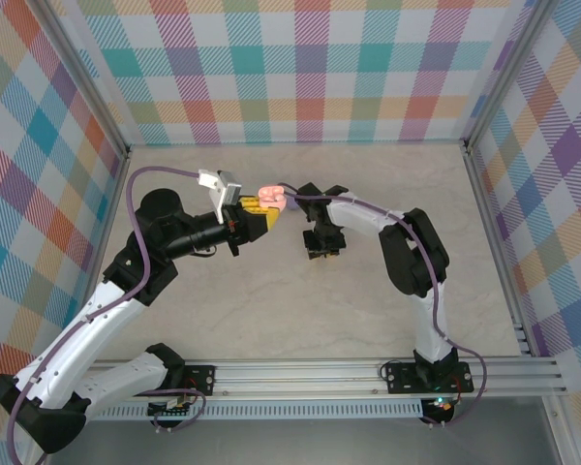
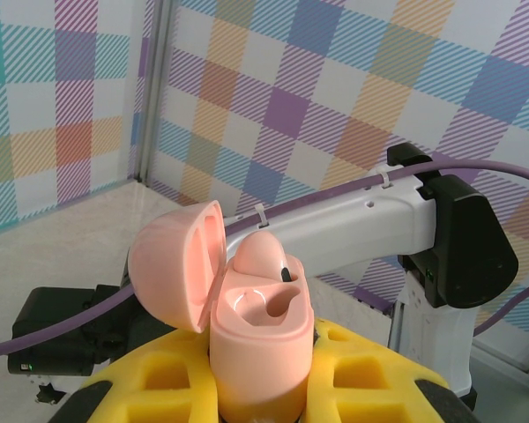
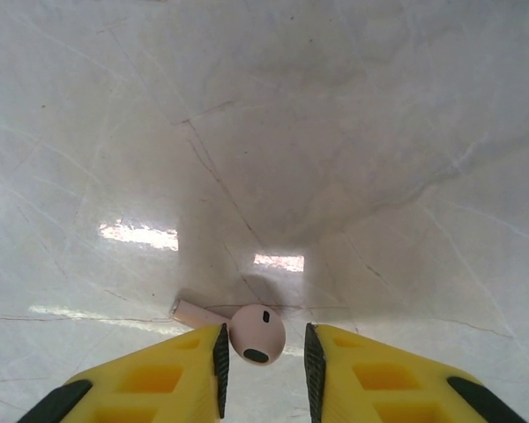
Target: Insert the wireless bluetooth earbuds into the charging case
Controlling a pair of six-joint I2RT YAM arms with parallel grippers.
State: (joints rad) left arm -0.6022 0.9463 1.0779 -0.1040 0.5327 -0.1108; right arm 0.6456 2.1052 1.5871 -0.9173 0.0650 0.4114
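The left gripper [image 2: 261,392] clamps the open case [image 2: 260,344], one earbud [image 2: 263,256] seated at its twelve o'clock side. The right gripper [image 3: 263,352] straddles the loose earbud [image 3: 256,333] on the table [image 3: 335,132], jaws apart; squeezed off-centre, its rounded head may squirt toward twelve o'clock.

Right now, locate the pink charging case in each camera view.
Top external: charging case at centre, gripped by the left gripper's yellow fingers.
Left wrist: bottom centre, lid open, seated earbud inside.
Right wrist: loose earbud between the right gripper's fingers.
Shared landmark: the marble table.
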